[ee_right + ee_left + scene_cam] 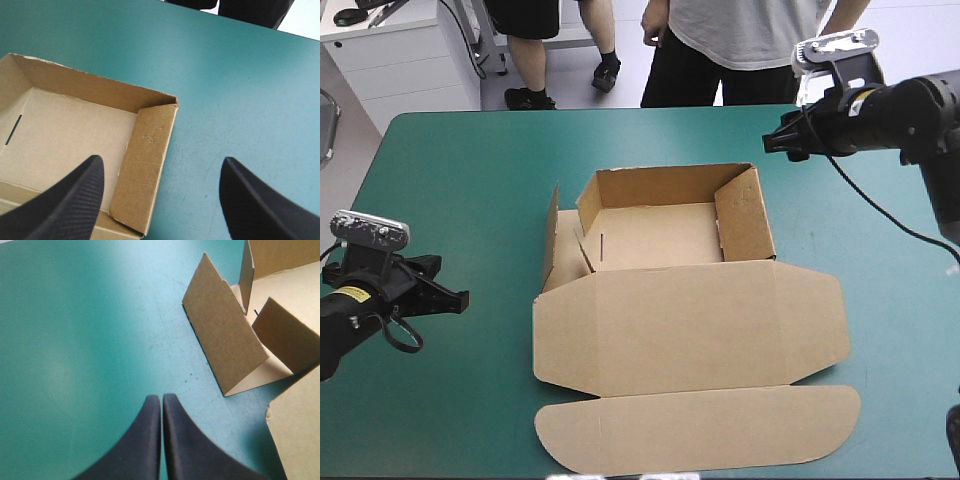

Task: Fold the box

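— what is your left side doing?
— my left gripper [458,297] is hanging well above the teal-green table [450,170] near its left edge. it is clenched, the two black fingers [150,440] pressing together into one point and gripping nothing. it is pointing toward the box, well apart from it, with bare cover lying between.

— and where is the box sitting?
— the brown box [660,235] is lying in the middle of the table as an open tray with the lid flat. its left wall [225,340] is standing up but leaning outward, away from the tray. a shorter inner flap [287,340] is rising just beside it. the far wall [660,185] is standing upright, and a thin dark slot [603,250] is showing in the tray's floor near the left side.

— what is the lid doing?
— the lid [690,325] is spreading flat from the tray's near side toward me. its rounded tuck flap [700,430] is lying flat beyond it, reaching almost to the table's near edge.

— and over on the right?
— the right wall [745,215] is standing up and meeting the far wall at the corner. my right gripper [772,142] is hovering above the table just past the tray's far right corner. it is released, its fingers standing wide apart and holding nothing. in its own view the right wall is showing ahead, nearer to one finger than to the other.
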Robot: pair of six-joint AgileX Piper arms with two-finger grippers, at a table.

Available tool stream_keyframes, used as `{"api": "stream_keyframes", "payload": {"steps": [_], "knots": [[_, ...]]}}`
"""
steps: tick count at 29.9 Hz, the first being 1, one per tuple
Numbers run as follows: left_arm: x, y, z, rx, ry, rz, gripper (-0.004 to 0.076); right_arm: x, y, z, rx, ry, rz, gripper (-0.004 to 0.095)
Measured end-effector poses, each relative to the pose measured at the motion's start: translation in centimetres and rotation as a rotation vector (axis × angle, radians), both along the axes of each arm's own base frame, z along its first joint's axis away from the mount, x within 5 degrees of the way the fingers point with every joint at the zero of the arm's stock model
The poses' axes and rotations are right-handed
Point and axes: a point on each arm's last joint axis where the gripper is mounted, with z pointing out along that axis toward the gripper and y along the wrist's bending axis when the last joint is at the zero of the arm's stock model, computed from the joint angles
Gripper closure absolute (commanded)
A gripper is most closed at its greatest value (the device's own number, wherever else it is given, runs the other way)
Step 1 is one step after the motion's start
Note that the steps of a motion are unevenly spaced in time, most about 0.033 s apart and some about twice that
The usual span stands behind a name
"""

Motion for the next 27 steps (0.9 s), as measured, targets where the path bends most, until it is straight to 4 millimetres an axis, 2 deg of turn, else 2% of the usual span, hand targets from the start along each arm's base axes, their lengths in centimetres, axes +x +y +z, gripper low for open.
{"api": "stream_keyframes", "payload": {"steps": [3,8,12,20,27], "knots": [[0.1,0.0,0.0,-0.008,-0.007,0.001,0.0731,-1.0,-0.3,-0.8,-0.002,0.033,-0.008,0.0297],[0.5,-0.4,-0.2,-0.012,0.007,-0.027,0.0731,0.1,0.1,-4.9,-0.017,0.18,-0.015,0.0298],[0.9,-0.8,-0.4,-0.014,0.021,-0.053,0.0732,2.3,0.7,-8.5,-0.036,0.299,-0.024,0.0297],[1.1,-0.9,-0.5,-0.013,0.026,-0.061,0.0731,7.3,2.4,-14.6,-0.014,0.423,-0.027,0.0298],[1.1,-0.9,-0.5,-0.014,0.027,-0.062,0.0731,10.5,3.4,-20.0,-0.008,0.514,-0.034,0.0298]]}}
